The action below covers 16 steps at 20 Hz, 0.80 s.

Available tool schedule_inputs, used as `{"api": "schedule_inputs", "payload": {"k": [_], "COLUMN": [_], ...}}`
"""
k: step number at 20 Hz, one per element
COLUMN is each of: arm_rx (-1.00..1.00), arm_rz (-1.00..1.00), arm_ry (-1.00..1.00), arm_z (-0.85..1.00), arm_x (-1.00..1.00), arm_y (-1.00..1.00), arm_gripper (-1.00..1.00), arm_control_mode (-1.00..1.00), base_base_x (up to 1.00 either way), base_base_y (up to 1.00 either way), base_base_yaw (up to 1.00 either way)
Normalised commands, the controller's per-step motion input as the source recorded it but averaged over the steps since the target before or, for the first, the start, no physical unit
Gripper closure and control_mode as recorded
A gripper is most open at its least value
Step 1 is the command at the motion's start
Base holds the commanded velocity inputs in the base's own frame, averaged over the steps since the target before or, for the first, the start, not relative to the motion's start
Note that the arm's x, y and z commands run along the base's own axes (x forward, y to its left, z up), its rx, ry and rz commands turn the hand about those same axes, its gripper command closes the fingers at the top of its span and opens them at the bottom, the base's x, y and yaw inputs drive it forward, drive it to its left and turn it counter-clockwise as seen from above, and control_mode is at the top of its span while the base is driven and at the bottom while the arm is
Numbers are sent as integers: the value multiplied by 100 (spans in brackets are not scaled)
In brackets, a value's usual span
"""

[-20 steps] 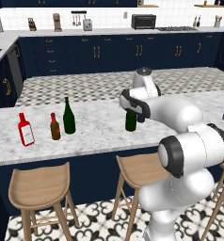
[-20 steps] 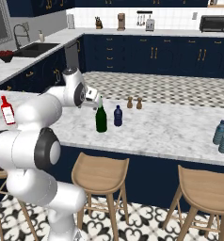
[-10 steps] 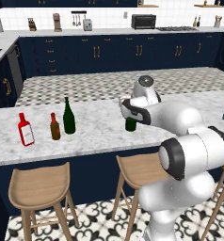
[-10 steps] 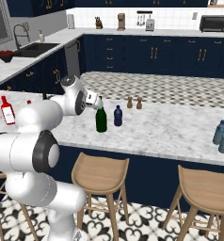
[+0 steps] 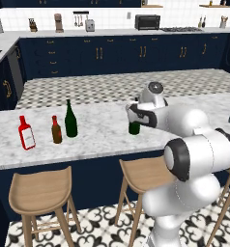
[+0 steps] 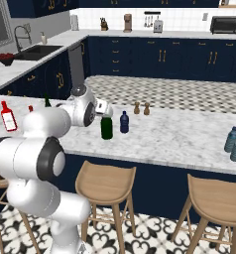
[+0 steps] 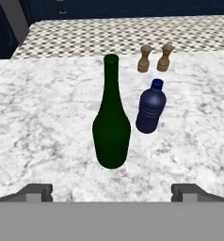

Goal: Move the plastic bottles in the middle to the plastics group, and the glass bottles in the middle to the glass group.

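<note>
Left base view: arm hides green bottle's (image 5: 134, 128) neck.

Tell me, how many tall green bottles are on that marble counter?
2. One green bottle stands at the left, beside the small brown bottle and the red bottle. The other green bottle stands mid-counter, by the navy bottle, before the end effector.

Marble counter (image 7: 43, 122) carries green bottle (image 7: 111, 122), navy bottle (image 7: 150, 107), two wooden shakers (image 7: 154, 58).
</note>
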Motion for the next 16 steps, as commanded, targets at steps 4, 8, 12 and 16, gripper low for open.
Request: {"api": "schedule_inputs", "payload": {"k": [4,8,12,16], "arm_rx": [0,-1,0,0], "arm_rz": [8,4,0,0], "arm_ry": [0,2,0,1], "arm_z": [0,-2,-14,-17], "arm_x": [17,23,29,28], "arm_y": [-2,5,0,0], "arm_gripper": [-100,-100,-100,-100], "arm_control_mode": [-100,-100,-100,-100], "base_base_x": [0,0,0,0], "base_base_y": [0,0,0,0], "base_base_yaw": [0,0,0,0]}}
